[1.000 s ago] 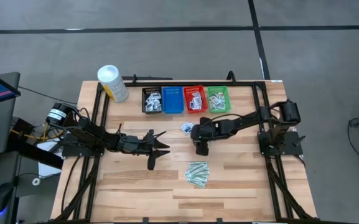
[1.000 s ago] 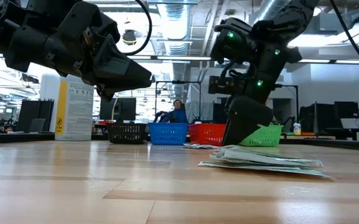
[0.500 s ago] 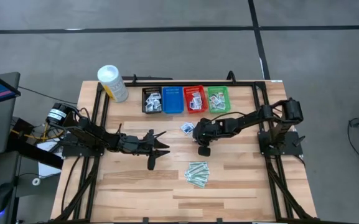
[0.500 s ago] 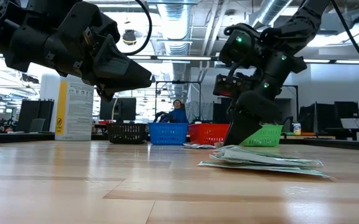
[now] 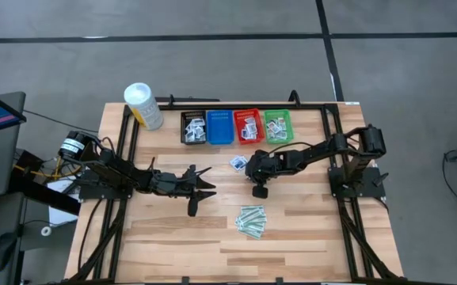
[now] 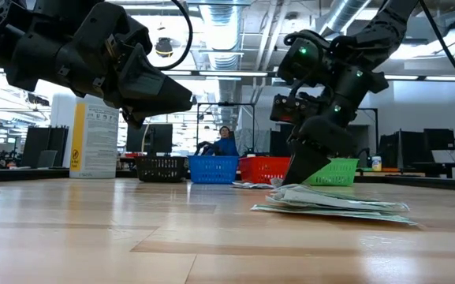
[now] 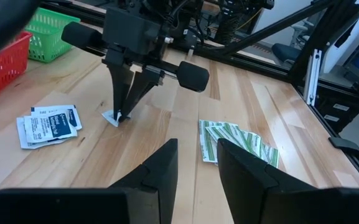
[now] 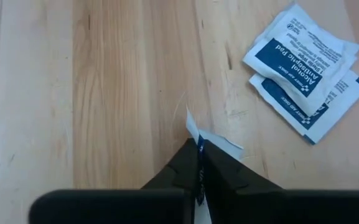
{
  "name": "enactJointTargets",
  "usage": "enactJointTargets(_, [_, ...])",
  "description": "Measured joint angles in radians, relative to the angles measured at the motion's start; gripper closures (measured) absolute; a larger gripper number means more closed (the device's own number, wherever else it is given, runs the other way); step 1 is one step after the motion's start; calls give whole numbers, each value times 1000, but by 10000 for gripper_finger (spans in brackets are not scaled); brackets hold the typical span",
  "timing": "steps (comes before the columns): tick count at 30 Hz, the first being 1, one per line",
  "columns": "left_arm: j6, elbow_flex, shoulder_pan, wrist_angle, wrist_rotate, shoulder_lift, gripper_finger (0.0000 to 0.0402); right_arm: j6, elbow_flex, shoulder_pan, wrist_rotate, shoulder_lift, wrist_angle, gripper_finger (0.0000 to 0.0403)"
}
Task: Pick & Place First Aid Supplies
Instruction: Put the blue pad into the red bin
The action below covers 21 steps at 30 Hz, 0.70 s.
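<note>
While the left gripper (image 7: pixel 195 163) is idling half-open mid-table, I'm pinching a white packet (image 8: pixel 199 135) on the table with the right gripper (image 8: pixel 199 163) — next I'm lifting toward the baskets (image 5: pixel 237 127).

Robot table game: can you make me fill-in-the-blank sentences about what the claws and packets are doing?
1. The right claw is shut on a small white ____.
2. The blue basket sits between the black basket and the ____ basket.
3. The green strips lie on the ____, not in a basket.
4. The left claw holds ____.

Missing words: packet; red; table; nothing
</note>
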Motion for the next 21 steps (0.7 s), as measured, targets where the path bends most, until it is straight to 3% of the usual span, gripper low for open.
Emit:
enactJointTargets(9, [0,0,0,0,0,0,289,-104,34,22,14,-136,-96,393])
enactJointTargets(16, [0,-6,0,2,-1,0,289,-221,75,-16,215,-312,-76,400])
enactJointTargets(21, [-1,-7,0,1,-4,0,289,-239,86,-97,308,-370,46,393])
